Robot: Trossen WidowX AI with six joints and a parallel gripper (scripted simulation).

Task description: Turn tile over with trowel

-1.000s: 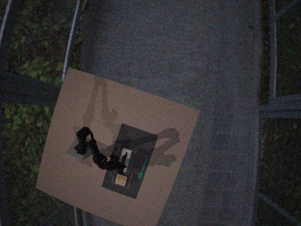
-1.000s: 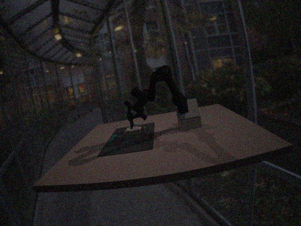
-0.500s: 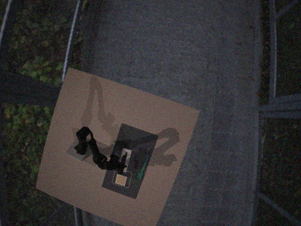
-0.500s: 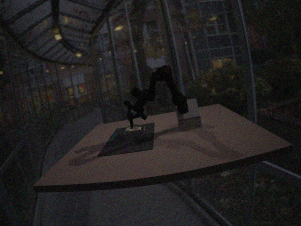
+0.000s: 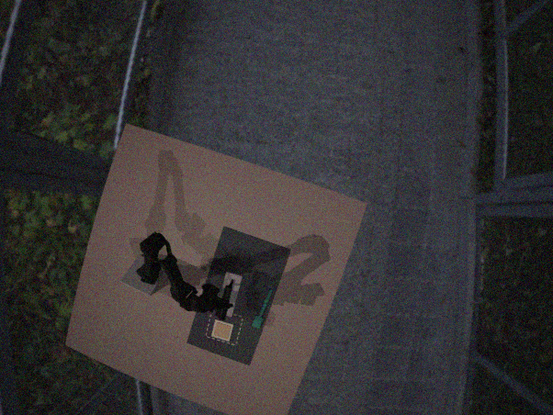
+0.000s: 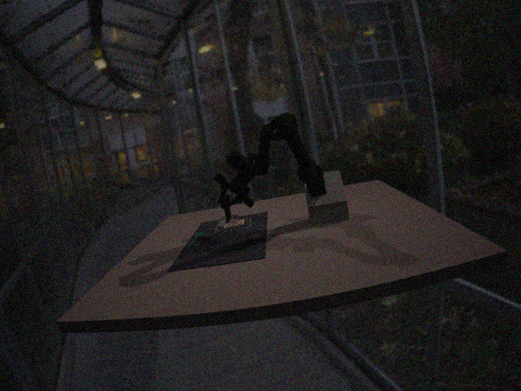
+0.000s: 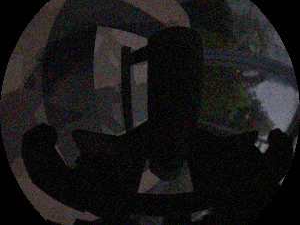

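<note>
One square tan tile (image 5: 222, 330) (image 6: 234, 225) lies within the dashed outline, low and left of centre in the top view; whether its marked side faces down is unclear. Just above it, the jaws (image 5: 223, 308) (image 6: 225, 202) pinch a pale tool (image 5: 228, 289) (image 6: 221, 182) (image 7: 175, 89), probably the small trowel. A teal tool (image 5: 258, 321) shares the mat (image 5: 239, 353) (image 6: 255, 248). The turning has not begun; next calls for bringing the tool to the tile and turning it over.
</note>
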